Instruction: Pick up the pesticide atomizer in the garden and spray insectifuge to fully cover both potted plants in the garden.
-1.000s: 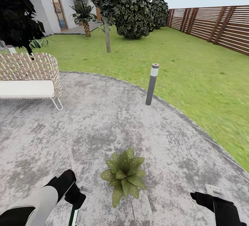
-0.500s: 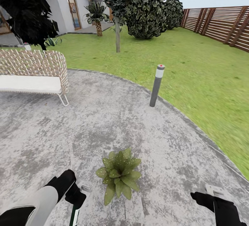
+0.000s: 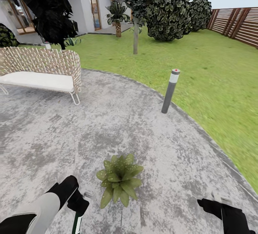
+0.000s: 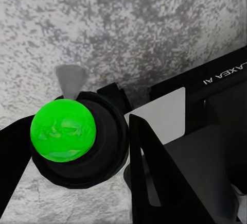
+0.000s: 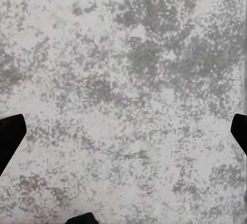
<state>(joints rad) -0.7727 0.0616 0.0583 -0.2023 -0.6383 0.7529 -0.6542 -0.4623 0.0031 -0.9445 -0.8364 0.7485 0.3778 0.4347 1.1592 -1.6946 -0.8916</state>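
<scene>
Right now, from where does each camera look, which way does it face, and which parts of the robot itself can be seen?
Head view: on the robot's head, facing forward and down over the patio toward a potted plant, a bollard lamp and a wicker bench; both forearms show at the lower corners.
Left wrist view: near the left pincer, facing down; its dark fingers flank a dark head with a green ball.
Right wrist view: near the right pincer, facing down at bare paving; dark fingertips at the edges.
Shared: all three show the grey mottled paving.

The potted plant (image 3: 119, 180) hides its own pot under leaves; the sofa (image 3: 39, 71) is cut off.
</scene>
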